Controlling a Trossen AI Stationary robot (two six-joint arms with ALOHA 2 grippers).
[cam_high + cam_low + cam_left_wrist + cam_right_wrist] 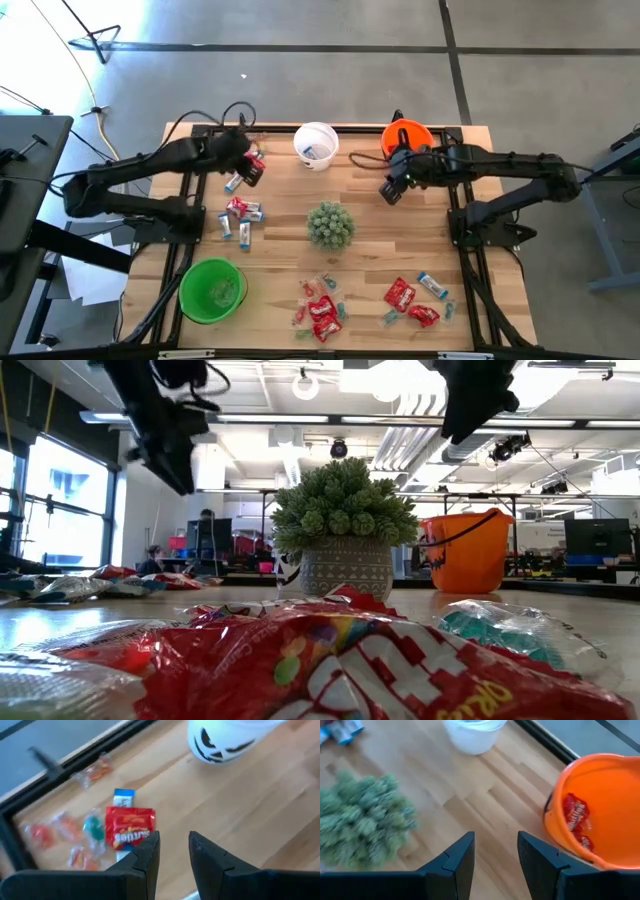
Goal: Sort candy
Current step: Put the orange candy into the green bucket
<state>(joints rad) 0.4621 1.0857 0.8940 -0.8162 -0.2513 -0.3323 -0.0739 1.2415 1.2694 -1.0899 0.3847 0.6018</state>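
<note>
While both end effectors hover open, L (174, 851) over red packet (130, 826), R (495, 851) nr orange bucket (600, 810)

Candy lies scattered on the wood in loose groups: red packets (322, 318) with small blue-and-white wrappers near the front edge, more red packets (401, 294) and a blue-and-white wrapper (432, 286) to their right, and a mixed cluster (239, 215) on my left. Beneath my left fingers sits 1 flat red packet (129, 825); 2 red packets (576, 817) lie inside the orange bucket
</note>
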